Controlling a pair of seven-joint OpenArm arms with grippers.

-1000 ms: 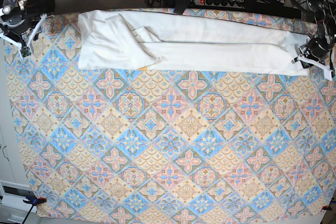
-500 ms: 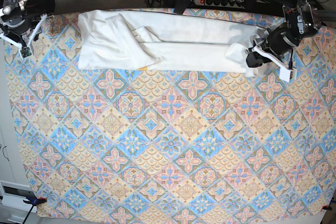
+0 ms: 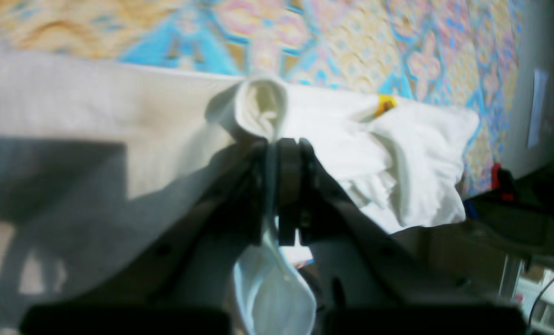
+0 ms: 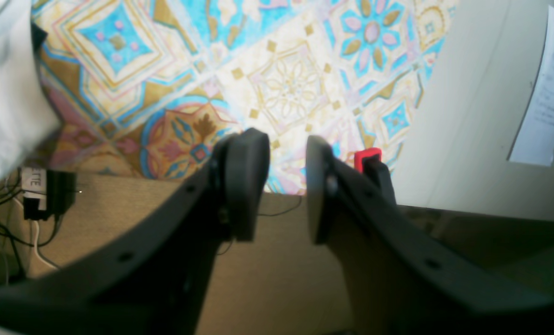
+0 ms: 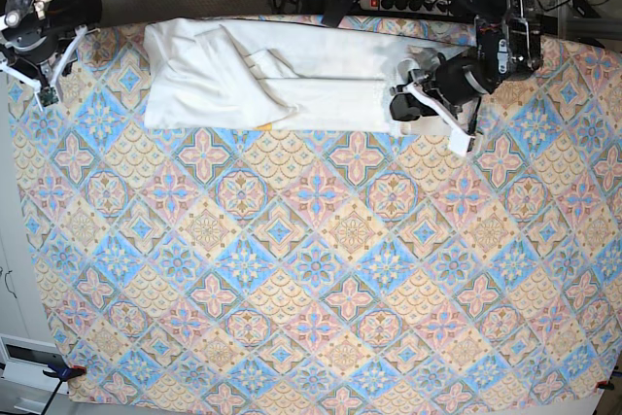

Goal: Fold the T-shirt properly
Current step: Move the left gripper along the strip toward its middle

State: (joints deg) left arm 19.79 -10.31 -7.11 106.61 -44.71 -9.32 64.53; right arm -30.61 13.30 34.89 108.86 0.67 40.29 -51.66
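Pinching T-shirt hem between closed left gripper fingers; right gripper part-open, empty, shirt well aside.

Base view: overhead, facing straight down on the patterned desk, far enough to take in nearly the whole top. Left wrist view: mounted behind the left gripper, close range, facing along the T-shirt toward its far end. Right wrist view: behind the right gripper, close over the desk's edge. Shared throughout: the desk's pattern and the T-shirt.
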